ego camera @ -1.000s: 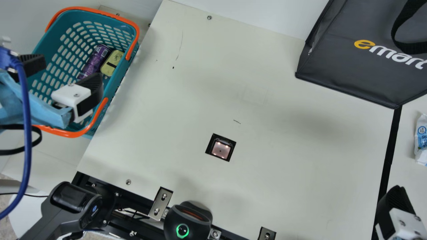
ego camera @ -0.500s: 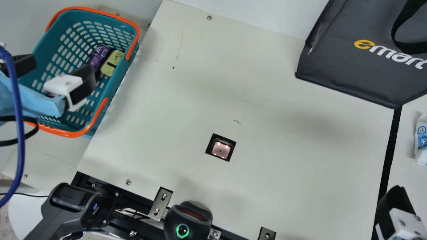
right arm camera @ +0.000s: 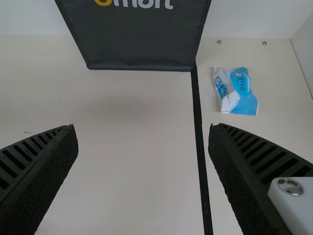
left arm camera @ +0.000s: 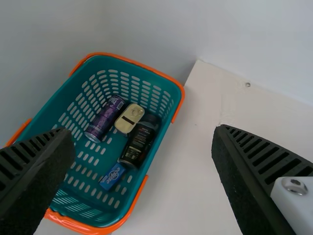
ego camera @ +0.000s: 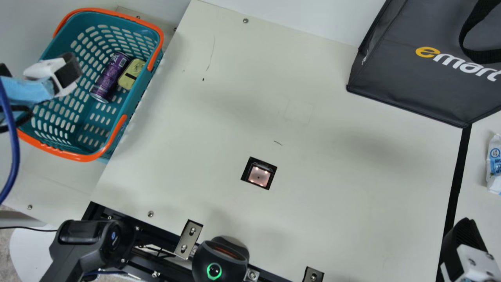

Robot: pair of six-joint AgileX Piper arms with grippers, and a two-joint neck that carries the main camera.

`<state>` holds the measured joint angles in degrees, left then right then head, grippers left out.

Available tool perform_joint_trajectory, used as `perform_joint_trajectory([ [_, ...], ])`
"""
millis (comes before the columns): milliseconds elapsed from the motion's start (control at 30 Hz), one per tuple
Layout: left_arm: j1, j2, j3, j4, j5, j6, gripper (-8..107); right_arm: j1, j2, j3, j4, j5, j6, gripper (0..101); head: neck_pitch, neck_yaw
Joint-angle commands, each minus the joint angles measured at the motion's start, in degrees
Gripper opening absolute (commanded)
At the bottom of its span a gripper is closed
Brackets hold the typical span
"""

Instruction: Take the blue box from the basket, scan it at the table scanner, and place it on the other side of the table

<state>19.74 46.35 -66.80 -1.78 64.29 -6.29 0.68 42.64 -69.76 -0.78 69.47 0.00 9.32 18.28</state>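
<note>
Though small, blue box [left arm camera: 112, 176] (in basket [left arm camera: 100, 208])

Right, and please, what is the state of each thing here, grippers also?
Left gripper, open, empty
Right gripper, open, empty
Basket, upright, loaded
Blue box, in the basket
Purple can, lying on side
Table scanner, lit
Black device, green ring lit
White-and-blue packet, lying down

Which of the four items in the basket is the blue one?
The small box, lying by the base of the dark bottle. It alone is blue: the can is purple, the tin yellow, the bottle black.
</note>
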Motion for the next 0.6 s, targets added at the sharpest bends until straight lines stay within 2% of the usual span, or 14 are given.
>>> perform_joint_trajectory([
  [0,2.37,1.29,0.08,-1.32,-0.32,2.93,90,0.0,0.0,0.0,0.0,0.0,0.0,95,-1.4,0.14],
  [300,12.92,10.06,-1.27,-10.85,-2.18,19.12,90,0.0,0.0,0.0,0.0,-0.05,0.0,95,-1.4,0.14],
  [567,20.86,19.66,-3.82,-18.7,-1.53,35.09,90,0.0,0.0,0.0,0.0,-0.05,0.0,95,-1.4,0.14],
])
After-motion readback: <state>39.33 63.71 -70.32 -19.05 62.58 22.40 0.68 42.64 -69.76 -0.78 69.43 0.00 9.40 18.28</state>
